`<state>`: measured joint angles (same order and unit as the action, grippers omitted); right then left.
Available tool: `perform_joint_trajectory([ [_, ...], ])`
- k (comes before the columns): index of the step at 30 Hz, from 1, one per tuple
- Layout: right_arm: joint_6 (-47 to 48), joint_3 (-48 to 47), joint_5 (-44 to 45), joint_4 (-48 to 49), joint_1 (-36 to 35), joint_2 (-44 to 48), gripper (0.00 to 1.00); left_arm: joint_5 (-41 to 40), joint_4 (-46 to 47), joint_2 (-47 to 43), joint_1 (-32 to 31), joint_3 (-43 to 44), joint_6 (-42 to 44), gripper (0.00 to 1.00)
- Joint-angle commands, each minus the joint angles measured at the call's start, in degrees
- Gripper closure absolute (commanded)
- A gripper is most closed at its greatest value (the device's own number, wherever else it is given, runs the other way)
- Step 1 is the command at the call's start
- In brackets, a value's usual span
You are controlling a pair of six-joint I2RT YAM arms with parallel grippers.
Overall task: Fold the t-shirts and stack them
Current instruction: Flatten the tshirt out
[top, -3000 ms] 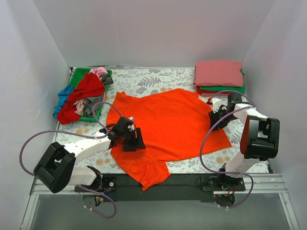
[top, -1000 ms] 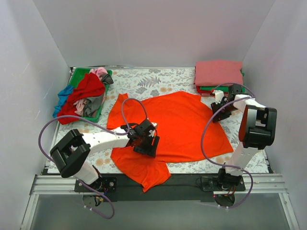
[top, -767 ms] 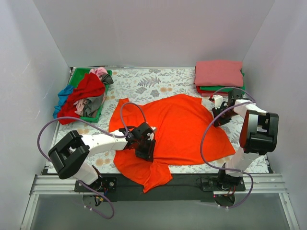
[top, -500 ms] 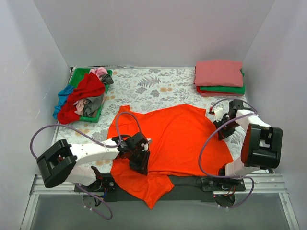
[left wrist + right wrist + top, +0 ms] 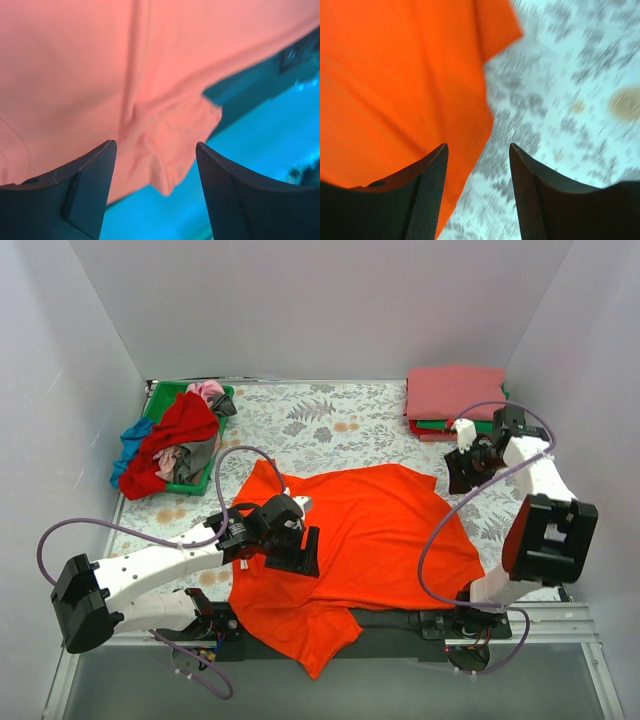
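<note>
spread t-shirt (image 5: 370, 530): plain bright orange-red. tabletop (image 5: 320, 415): pale grey cloth with grey leaf and tan flower print. folded stack (image 5: 455, 392): coral pink over green over red. tray (image 5: 162, 397): green. pile (image 5: 185, 425) in it: deep red, blue, grey, light pink.

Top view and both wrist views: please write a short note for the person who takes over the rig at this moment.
Left claw: open, over the orange shirt, holding nothing.
Right claw: open, at the shirt's right edge, holding nothing.
The shirt lies spread out, unfolded, one part hanging over the near edge.
Done: folded stack at far right.
Left: fold and stack the orange shirt, then the pile in the tray.
</note>
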<state>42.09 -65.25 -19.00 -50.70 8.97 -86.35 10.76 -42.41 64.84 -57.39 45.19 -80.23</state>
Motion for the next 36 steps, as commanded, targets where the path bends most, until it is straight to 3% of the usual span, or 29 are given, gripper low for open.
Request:
perform_joint_trajectory([
  [1, -5.2, -10.0, -12.6, 1.0, 0.2, -10.7, 0.43, -9.3, -0.7, -0.4, 0.6, 3.8, 2.5, 0.36],
  [5, -8.4, -18.5, -13.1, 2.5, -0.6, -22.3, 0.48, -13.0, 1.8, 0.9, 1.5, 4.6, 3.3, 0.35],
  [9, -8.7, -21.3, -11.7, 2.5, -1.0, -26.5, 0.48, -14.9, 4.1, -0.5, 1.8, 4.4, 3.8, 0.35],
  [23, -9.7, -21.7, -10.9, 4.0, -2.4, -31.5, 0.49, -14.5, 4.3, -3.1, 2.5, 1.7, 2.8, 0.35],
  [26, -9.7, -22.0, -10.1, 3.9, -2.8, -32.5, 0.55, -14.8, 4.0, -3.5, 2.5, 1.3, 2.7, 0.35],
  [29, -9.5, -23.0, -9.7, 3.9, -3.1, -33.1, 0.7, -14.8, 4.2, -3.5, 2.6, 1.0, 2.9, 0.35],
  [30, -9.5, -23.4, -9.7, 4.0, -3.1, -33.3, 0.81, -14.9, 4.2, -3.4, 2.7, 1.1, 2.8, 0.35],
  [33, -9.8, -26.2, -9.5, 4.4, -3.1, -33.4, 0.96, -15.2, 3.8, -3.3, 2.9, 1.2, 3.1, 0.35],
  [36, -10.8, -29.7, -9.6, 4.6, -3.1, -34.1, 0.97, -15.5, 3.6, -3.3, 3.2, 1.3, 3.3, 0.35],
])
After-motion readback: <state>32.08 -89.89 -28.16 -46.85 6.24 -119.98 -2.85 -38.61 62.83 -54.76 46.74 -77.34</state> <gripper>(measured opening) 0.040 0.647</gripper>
